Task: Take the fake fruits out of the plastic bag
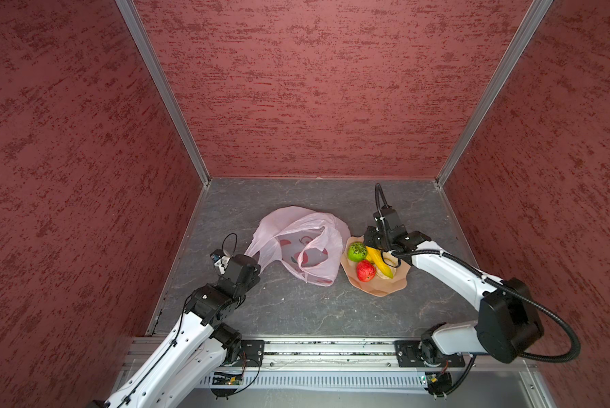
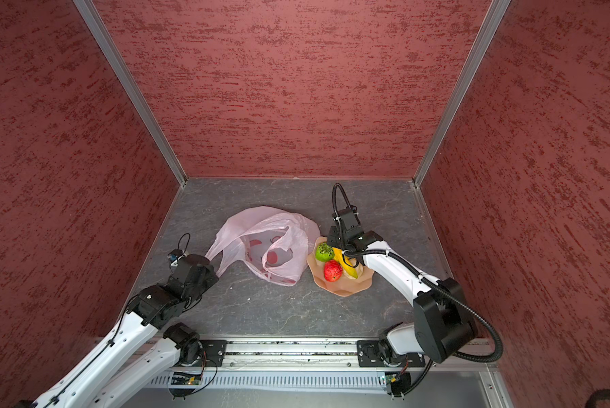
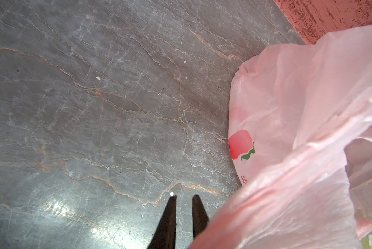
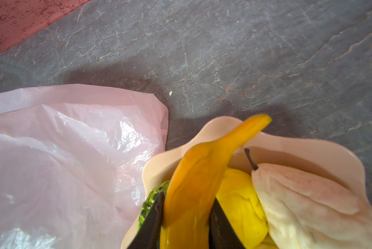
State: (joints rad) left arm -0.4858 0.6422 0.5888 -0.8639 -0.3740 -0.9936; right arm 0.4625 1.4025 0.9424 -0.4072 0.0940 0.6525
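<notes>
A: Worries from here?

B: Clamped on the banana [image 4: 202,172] over the heap in the bowl [image 4: 159,159]; if let go crooked, could slide over the rim onto the table [image 1: 296,311]; could also knock the green fruit [image 1: 357,251] out on pulling back; on the other side, risk of losing the taut handle [image 1: 257,243], or dragging the bag [image 1: 296,226] against the bowl.

A: Fingers?

B: Right gripper [image 4: 188,198] grasping the banana by both flanks; left gripper [image 3: 185,197] nearly closed, slit bare at the tips, film draped over one finger; probably pinching the handle. Bag mid-table, bowl just beside it toward the right edge; impossible to tell what remains inside.
</notes>
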